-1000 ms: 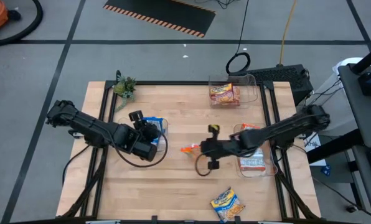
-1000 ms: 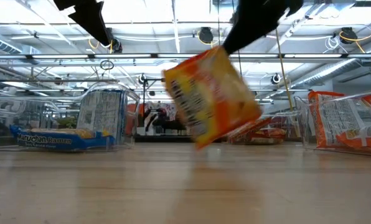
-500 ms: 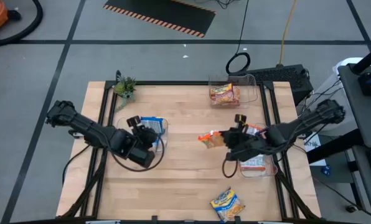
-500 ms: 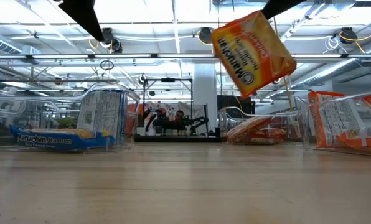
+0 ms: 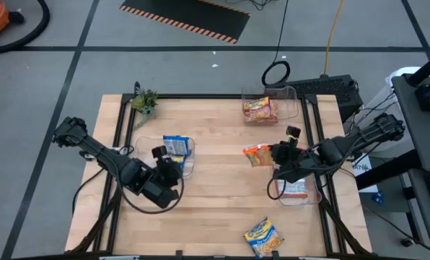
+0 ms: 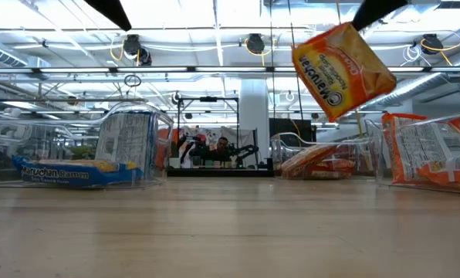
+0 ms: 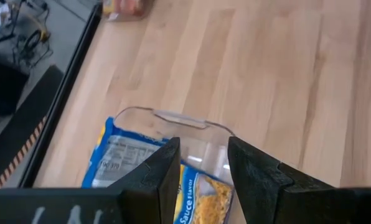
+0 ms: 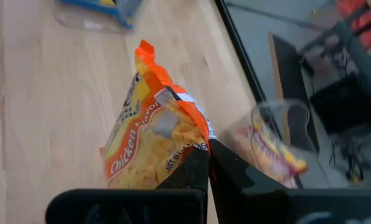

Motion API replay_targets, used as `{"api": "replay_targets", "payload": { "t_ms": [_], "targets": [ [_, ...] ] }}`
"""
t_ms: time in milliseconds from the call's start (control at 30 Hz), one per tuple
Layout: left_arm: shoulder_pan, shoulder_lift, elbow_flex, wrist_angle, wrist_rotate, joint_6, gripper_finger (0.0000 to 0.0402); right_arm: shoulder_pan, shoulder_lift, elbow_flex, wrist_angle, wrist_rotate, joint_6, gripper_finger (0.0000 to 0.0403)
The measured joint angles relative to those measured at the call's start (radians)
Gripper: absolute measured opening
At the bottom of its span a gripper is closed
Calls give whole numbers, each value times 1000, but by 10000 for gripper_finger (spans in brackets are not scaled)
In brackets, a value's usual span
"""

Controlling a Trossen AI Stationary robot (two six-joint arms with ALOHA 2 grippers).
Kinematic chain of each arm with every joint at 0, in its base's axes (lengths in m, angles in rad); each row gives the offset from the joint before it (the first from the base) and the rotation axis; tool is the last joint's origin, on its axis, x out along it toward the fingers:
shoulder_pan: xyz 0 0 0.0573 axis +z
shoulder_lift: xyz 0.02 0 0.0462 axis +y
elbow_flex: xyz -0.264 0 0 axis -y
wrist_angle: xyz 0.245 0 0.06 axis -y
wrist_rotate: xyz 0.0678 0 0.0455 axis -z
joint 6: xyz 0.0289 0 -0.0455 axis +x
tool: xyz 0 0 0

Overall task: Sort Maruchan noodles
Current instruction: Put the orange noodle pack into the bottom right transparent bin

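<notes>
My right gripper (image 5: 271,154) has swung from mid-table toward the right of the high view w/ the orange packet (image 5: 257,154) pinched by its edge, jaws fully shut on it, lifted clear of the wood just left of the right-hand bin (image 5: 299,189), so I judge a drop w/ the other orange ones is next. Left gripper (image 7: 202,163) has backed toward the lower left, fingers part open, holding nothing, over the blue-packet bin (image 5: 179,146). One yellow packet (image 5: 262,236) lies unsorted, bottom centre.
</notes>
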Motion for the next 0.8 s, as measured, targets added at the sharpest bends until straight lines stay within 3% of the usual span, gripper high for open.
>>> {"api": "replay_targets", "payload": {
  "t_ms": [567, 800],
  "targets": [
    [32, 0, 0, 15, -4, 128, 141, 145, -59, 0, -436, -11, 559, 0],
    [60, 0, 0, 16, -4, 135, 141, 227, -62, -1, -536, -79, 740, 0]
  ]
}}
